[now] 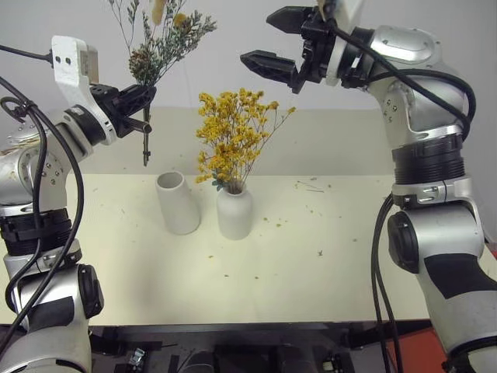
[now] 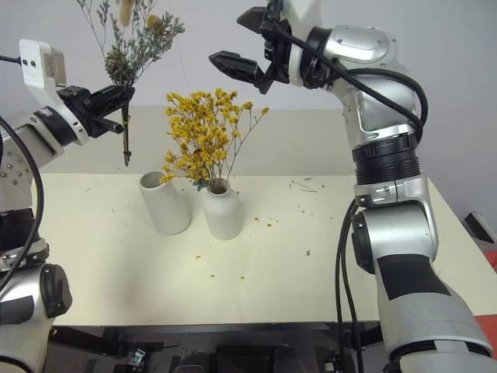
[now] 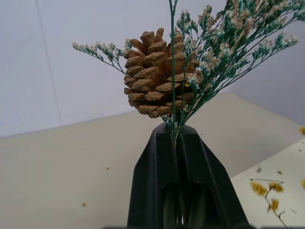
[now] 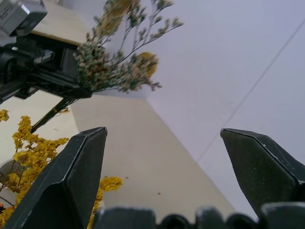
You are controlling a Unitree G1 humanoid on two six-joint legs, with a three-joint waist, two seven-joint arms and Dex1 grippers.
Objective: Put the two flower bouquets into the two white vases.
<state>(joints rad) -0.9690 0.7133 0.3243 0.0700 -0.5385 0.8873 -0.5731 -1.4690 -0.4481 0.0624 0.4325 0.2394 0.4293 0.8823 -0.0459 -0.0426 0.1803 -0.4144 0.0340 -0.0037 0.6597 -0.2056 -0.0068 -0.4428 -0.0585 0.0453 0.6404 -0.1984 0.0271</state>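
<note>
On the tabletop (image 1: 326,280): cylinder vase (image 1: 178,203) empty, touching bottle vase (image 1: 234,211) holding yellow bouquet (image 1: 233,136). Above and left: left hand (image 1: 138,101) clamped on stems of green sprig bunch (image 1: 159,47), pine cone (image 3: 155,74) included, stem ends above the cylinder. Higher right: right hand (image 1: 281,40) spread wide, empty.

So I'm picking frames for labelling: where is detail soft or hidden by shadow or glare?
Left wrist view: pine cone crisp, shut left gripper dark at its base. Right wrist view: open right gripper nearly black, grey-green bunch soft. Eye views: even light, faint shadows beside cylinder vase and bottle vase.
</note>
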